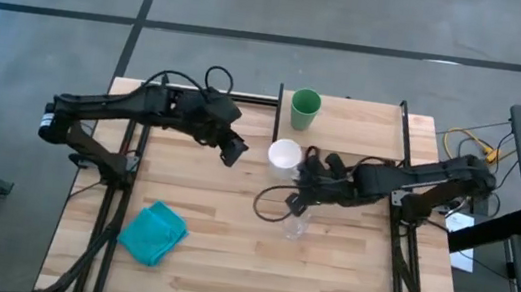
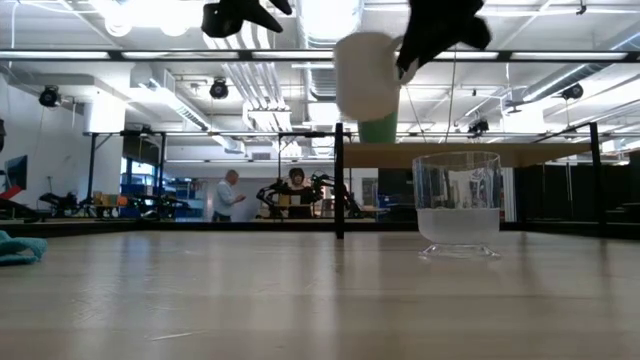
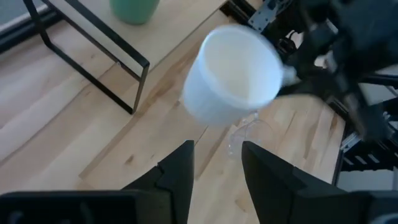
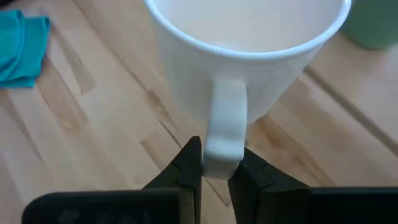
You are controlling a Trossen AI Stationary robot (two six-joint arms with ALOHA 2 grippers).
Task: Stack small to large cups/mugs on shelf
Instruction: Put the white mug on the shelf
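The white mug [image 1: 284, 155] hangs in the air above the table, upright, held by my right gripper [image 4: 216, 167], which is shut on its handle. It also shows in the left wrist view [image 3: 233, 74] and the low view [image 2: 367, 75]. The green tumbler [image 1: 305, 109] stands on its base on the shelf [image 1: 365, 119]. The clear cup [image 2: 458, 203] stands on its foot on the table, near the mug [image 1: 295, 223]. My left gripper [image 3: 216, 163] is open, in the air left of the mug, touching nothing. My right gripper pinches the mug's handle [image 4: 224, 134] between its two fingers, at the handle's outer curve. The fingers slant steeply down from the table's right side. The mug is lifted clear of the table and sits upright, its mouth upward.
A teal folded cloth [image 1: 153, 232] lies on the table near its near-left corner. The shelf's black frame legs [image 1: 277, 118] stand just beyond the mug. People stand in the room far behind the table [image 2: 230, 195].
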